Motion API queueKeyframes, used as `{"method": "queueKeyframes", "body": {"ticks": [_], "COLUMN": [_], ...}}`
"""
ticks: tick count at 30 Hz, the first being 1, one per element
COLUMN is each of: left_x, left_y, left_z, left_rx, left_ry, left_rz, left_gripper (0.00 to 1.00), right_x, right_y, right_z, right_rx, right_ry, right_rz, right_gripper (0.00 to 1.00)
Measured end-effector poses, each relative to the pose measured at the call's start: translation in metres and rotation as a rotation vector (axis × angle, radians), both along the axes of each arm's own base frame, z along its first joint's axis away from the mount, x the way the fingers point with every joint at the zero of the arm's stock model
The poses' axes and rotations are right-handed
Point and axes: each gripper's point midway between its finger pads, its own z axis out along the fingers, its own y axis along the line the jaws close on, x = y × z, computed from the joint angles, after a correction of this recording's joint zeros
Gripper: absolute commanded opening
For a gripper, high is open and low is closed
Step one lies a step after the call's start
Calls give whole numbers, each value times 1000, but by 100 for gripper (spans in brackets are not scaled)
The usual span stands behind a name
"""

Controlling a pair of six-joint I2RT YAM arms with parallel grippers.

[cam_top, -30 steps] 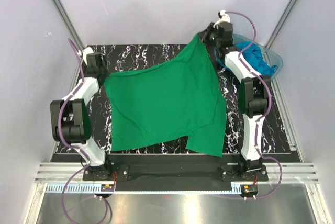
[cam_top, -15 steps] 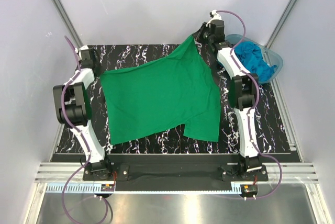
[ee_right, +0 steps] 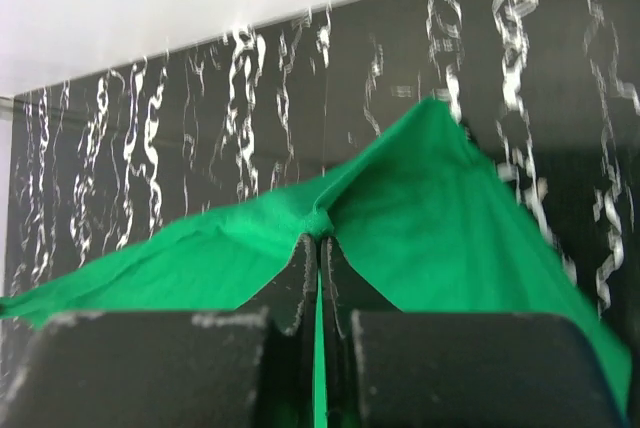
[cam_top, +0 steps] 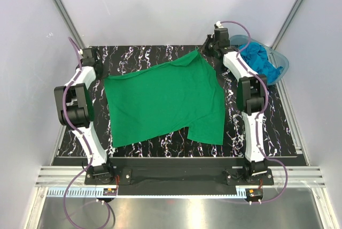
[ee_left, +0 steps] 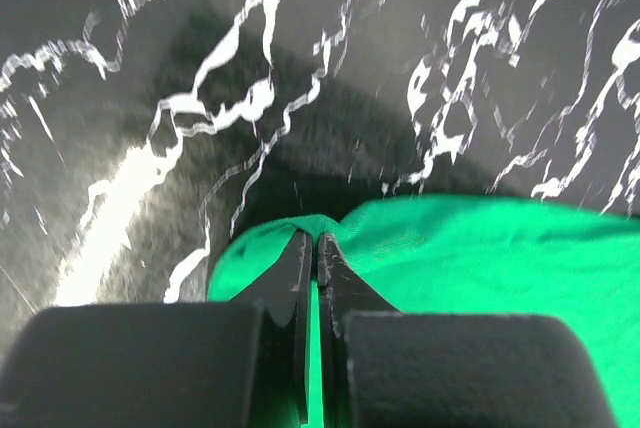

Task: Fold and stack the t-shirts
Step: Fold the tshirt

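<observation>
The green t-shirt (cam_top: 163, 100) lies spread over the middle of the black marbled table (cam_top: 133, 58). My left gripper (cam_top: 100, 73) is shut on its far left corner, low at the table; the pinched cloth (ee_left: 420, 248) shows in the left wrist view. My right gripper (cam_top: 203, 51) is shut on its far right corner, and the cloth (ee_right: 420, 198) shows bunched between the fingertips in the right wrist view. Turquoise-blue t-shirts (cam_top: 260, 60) lie crumpled in the clear tub (cam_top: 282, 62) at the back right.
The tub stands just right of my right arm. The grey enclosure walls and slanted metal posts (cam_top: 61, 9) close in the back and sides. A metal rail (cam_top: 176, 175) runs along the near edge by the arm bases.
Both grippers have lowered the shirt. The raised far right corner has come down and the shirt now lies flatter. The left arm has shifted toward the back left.
</observation>
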Motion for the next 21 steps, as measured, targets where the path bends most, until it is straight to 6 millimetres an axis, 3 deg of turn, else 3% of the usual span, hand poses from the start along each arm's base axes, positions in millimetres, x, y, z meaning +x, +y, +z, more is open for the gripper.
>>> {"method": "queueKeyframes", "body": {"ticks": [4,12,16,21], "left_x": [-16,-38,-49,-61], "left_y": [-6,-4,-6,-10], "left_z": [-7,-11,-12,-4], "left_rx": [-25,-71,-85,-107], "left_ry": [80,173,216,240], "left_rz": [-14,-10,-9,-18], "left_gripper": [0,0,0,0], "right_x": [-18,-52,-74,-99], "right_y": [-5,-19,-26,-36], "right_z": [16,84,83,63], "right_rx": [10,70,84,68], "right_ry": [49,72,157,315], "right_rz": [-27,-88,-117,-145], "right_gripper": [0,0,0,0]}}
